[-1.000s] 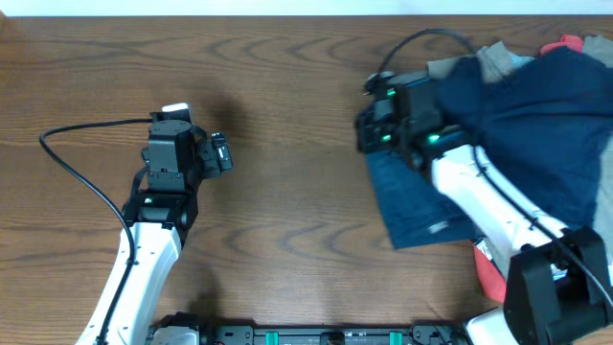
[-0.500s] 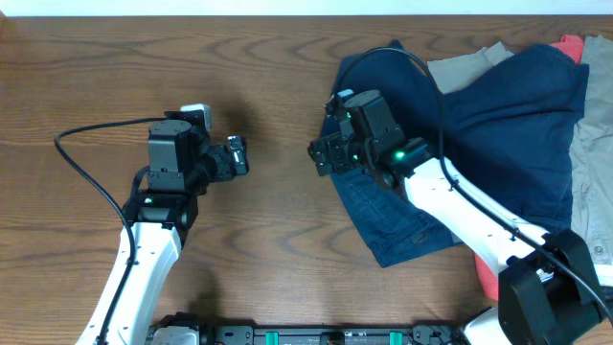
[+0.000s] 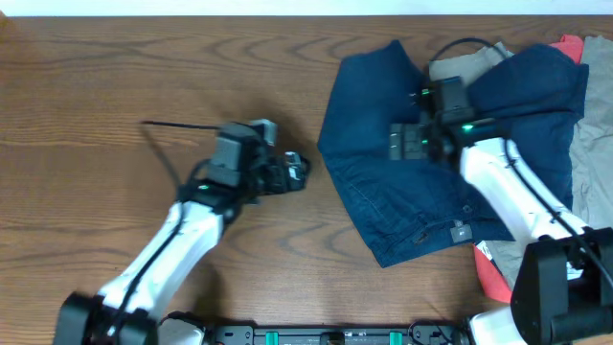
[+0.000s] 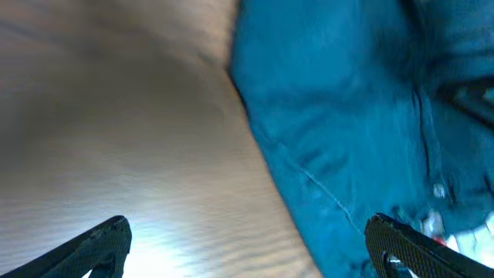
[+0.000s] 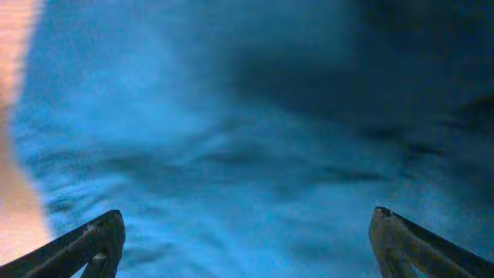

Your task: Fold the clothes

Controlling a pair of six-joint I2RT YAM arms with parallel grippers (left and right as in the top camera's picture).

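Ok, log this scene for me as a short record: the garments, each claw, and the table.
navy shorts: partly spread on the table, right side bunched over other garments
khaki piece: under the shorts, upper right
red piece: top right corner, mostly hidden
left claw: open, over bare wood, left of the shorts
right claw: open, above the shorts, gripping nothing
table: brown wood

Left arm (image 3: 182, 237) and right arm (image 3: 500, 184): white tubular links, black joints, black wrist blocks; a thin black cable (image 3: 172, 126) trails off the left wrist; a second cable (image 3: 465, 43) arcs over the right; green lights (image 3: 466, 128) glow on the right wrist; left gripper (image 4: 247, 232) and right gripper (image 5: 247, 224) carry black tapered fingers.
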